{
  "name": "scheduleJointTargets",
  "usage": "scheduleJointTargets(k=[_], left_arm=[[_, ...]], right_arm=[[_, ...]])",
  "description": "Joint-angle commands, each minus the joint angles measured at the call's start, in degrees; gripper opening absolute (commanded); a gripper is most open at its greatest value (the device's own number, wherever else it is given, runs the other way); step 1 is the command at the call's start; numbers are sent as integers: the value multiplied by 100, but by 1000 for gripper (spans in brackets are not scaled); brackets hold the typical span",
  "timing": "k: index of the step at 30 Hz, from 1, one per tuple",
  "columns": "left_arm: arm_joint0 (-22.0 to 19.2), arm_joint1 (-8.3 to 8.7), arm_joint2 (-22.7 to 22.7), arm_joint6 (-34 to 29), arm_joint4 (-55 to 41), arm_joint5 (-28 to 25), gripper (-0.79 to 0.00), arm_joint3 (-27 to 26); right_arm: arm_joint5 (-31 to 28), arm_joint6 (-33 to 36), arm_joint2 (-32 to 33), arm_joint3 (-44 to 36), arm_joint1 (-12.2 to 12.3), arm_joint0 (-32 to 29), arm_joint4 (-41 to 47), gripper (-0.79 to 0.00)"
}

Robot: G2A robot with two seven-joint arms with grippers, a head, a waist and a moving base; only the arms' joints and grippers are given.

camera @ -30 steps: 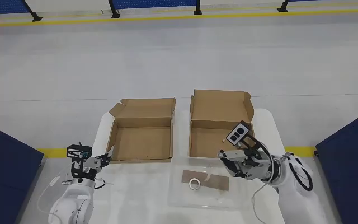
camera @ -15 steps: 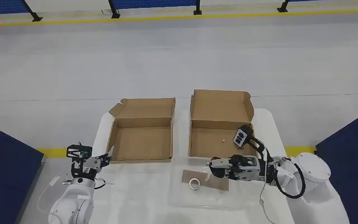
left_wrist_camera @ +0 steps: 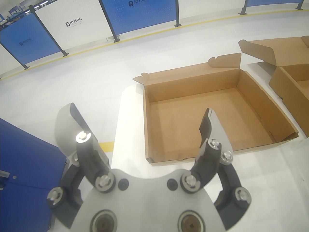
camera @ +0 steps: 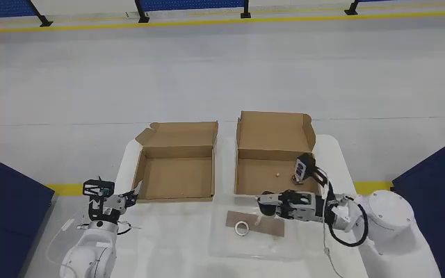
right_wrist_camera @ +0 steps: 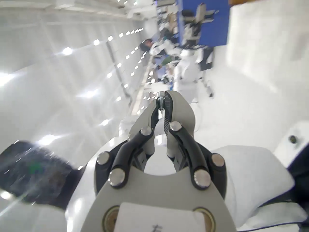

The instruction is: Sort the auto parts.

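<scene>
Since a second ago my right arm has swung away from the front corner of the right box (camera: 268, 174) and now is stretched level high above the table front. The right gripper (camera: 264, 202) is over the far edge of the clear tray (camera: 222, 247), by the cardboard sheet (camera: 272, 226) lying in it. On my right wrist feed the claw is clamped on a small threaded metal part (right_wrist_camera: 160, 102), pinched at the very tips. The left gripper (left_wrist_camera: 140, 109) is spread wide with nothing between its fingers, parked just off the front left corner of the left box (left_wrist_camera: 212, 121). I judge the sorting begun but not finished: one small pale piece (camera: 277, 175) lies in the right box, the threaded part is in hand and needs a box, and a white ring (camera: 242, 227) on the sheet is not yet picked
</scene>
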Motion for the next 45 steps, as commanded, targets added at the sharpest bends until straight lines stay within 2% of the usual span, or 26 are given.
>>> scheduleJointTargets(k=[1, 7, 13, 30, 33, 36, 45], left_arm=[[0, 0, 0, 0, 0, 0, 0, 0], [0, 0, 0, 0, 0, 0, 0, 0], [0, 0, 0, 0, 0, 0, 0, 0], [0, 0, 0, 0, 0, 0, 0, 0], [0, 0, 0, 0, 0, 0, 0, 0], [0, 0, 0, 0, 0, 0, 0, 0], [0, 0, 0, 0, 0, 0, 0, 0]], right_arm=[[167, -12, -32, -108, 63, 39, -779, -785], [592, 149, -510, -243, 283, 366, -3252, -785], [545, 228, -1117, 368, 385, 1099, -4342, -785], [545, 228, -1117, 368, 385, 1099, -4342, -785], [525, -46, -1233, 556, 373, 1130, -4421, -785], [520, -64, -1549, 964, 338, 1571, -4452, -785], [500, -302, -3028, 2972, 42, 3680, -4928, -785]])
